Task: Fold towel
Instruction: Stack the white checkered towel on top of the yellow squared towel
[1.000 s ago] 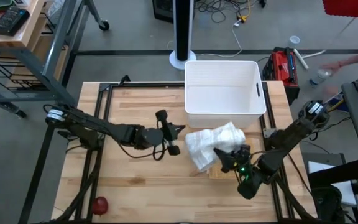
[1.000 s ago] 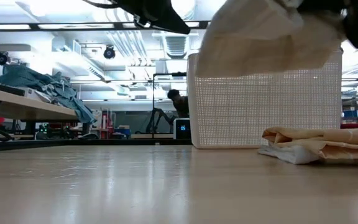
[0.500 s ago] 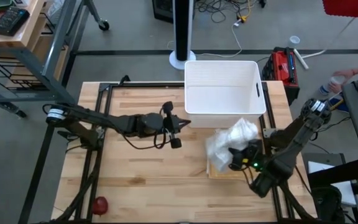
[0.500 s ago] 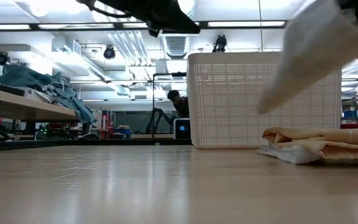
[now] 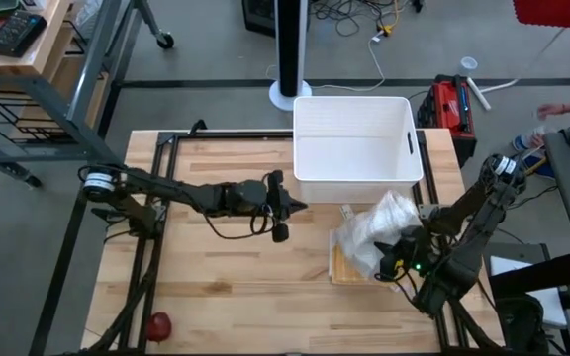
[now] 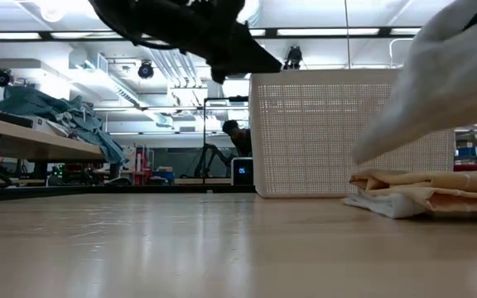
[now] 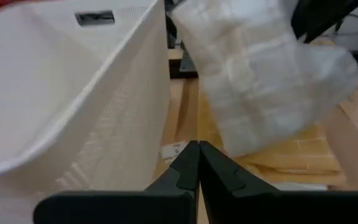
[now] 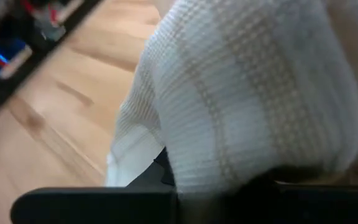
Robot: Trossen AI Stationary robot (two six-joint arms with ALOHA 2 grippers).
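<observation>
Aloft, the white towel (image 5: 373, 231) hangs pinched in the right fingers (image 5: 396, 259); left fingers (image 5: 295, 206) are closed, empty.

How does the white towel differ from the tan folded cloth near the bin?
The white towel hangs bunched in the air from the right hand; the tan folded cloth lies flat on the table. The white one is crumpled, the tan one neatly layered. Both sit in front of the white bin.
</observation>
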